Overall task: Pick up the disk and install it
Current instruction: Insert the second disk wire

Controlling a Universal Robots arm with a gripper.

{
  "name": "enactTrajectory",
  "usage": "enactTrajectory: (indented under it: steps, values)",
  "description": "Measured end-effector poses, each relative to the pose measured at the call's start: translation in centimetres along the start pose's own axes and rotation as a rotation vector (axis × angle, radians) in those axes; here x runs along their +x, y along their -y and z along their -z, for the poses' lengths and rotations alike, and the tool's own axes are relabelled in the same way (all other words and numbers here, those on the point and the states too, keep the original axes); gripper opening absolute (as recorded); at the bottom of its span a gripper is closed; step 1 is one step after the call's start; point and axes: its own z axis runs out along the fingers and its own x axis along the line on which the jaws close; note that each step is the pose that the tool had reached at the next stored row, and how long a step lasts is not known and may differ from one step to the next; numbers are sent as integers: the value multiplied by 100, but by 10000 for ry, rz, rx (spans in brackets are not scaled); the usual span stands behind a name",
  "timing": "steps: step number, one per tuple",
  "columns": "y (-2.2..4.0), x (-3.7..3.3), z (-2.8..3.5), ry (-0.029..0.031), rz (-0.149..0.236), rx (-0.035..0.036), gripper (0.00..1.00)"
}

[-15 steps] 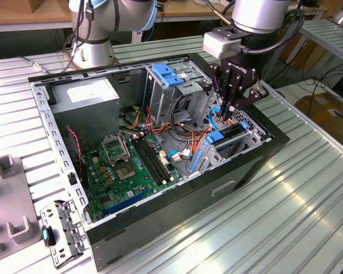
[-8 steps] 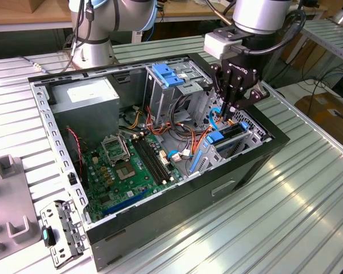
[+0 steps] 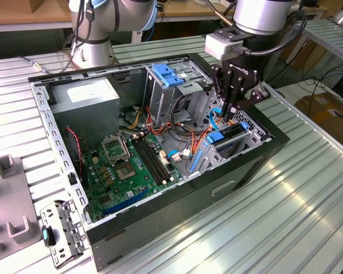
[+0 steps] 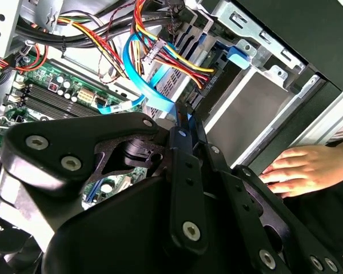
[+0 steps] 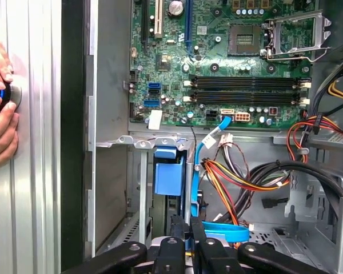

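Above the seated disk [image 3: 231,132] in its bay, the end effector [image 3: 231,114] hangs pinched closed on a light blue flat cable.

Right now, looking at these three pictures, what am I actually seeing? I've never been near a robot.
You are seeing a robot arm working inside an open computer case that lies on a ribbed metal table. The exterior view comes from a camera off the arm. Both wrist views come from cameras riding on the arm, looking past its black gripper into the case. The gripper's fingers are closed above the drive bay at the case's front corner, gripping a light blue flat cable. In that bay sits the disk with its blue plastic front. Further in are the green motherboard and a grey power-supply box. A person's hand rests just outside the case.
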Motion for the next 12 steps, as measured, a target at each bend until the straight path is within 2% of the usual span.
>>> enactTrajectory:
  steps: [12]
  values:
    - [-1,21,-3,1,17,2,16]
